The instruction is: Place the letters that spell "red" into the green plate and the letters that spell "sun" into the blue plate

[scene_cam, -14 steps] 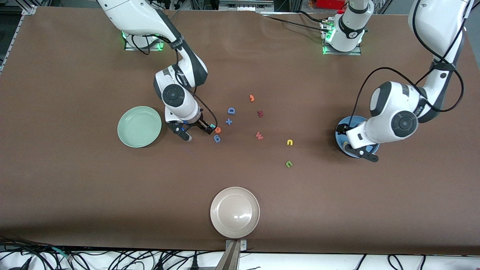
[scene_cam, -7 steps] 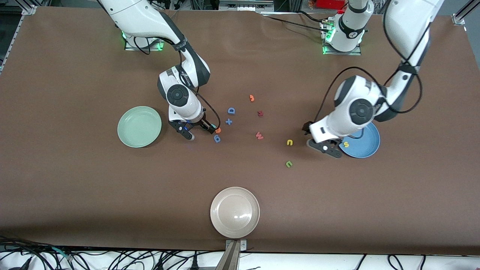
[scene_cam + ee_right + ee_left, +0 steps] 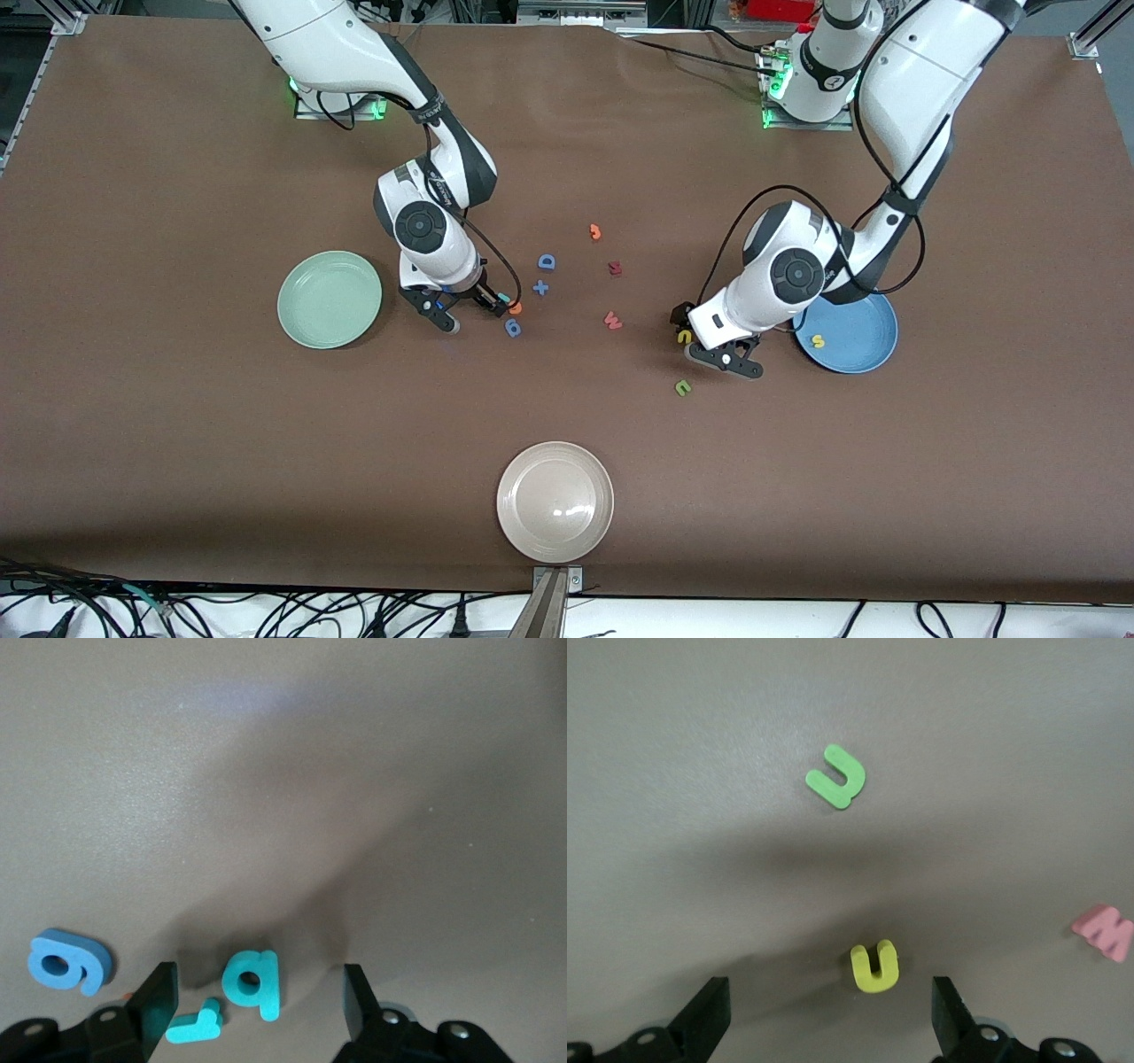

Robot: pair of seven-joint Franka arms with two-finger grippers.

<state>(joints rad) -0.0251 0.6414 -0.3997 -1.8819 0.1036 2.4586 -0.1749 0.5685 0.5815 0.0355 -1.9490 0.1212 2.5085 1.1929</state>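
My right gripper (image 3: 465, 312) is low on the table beside the green plate (image 3: 330, 299). It is open, and its fingers straddle the teal d (image 3: 252, 983) and the small teal r (image 3: 195, 1023). The orange e (image 3: 515, 307) lies just outside one finger. My left gripper (image 3: 709, 341) is open and low over the yellow u (image 3: 874, 966), which lies loose between its fingers (image 3: 709, 1014). The green n (image 3: 682, 387) lies nearer the front camera. The yellow s (image 3: 818, 340) rests in the blue plate (image 3: 864, 350).
A blue curled letter (image 3: 512, 328), a blue D (image 3: 547, 261) and a blue plus (image 3: 540, 287) lie near the right gripper. Red letters (image 3: 612, 321) and an orange hooked letter (image 3: 595, 232) sit mid-table. A beige plate (image 3: 555, 501) stands at the front edge.
The left arm swung from above the blue plate to the yellow u, uncovering the s in the plate. The right gripper barely shifted, and its fingers drew slightly closer together.
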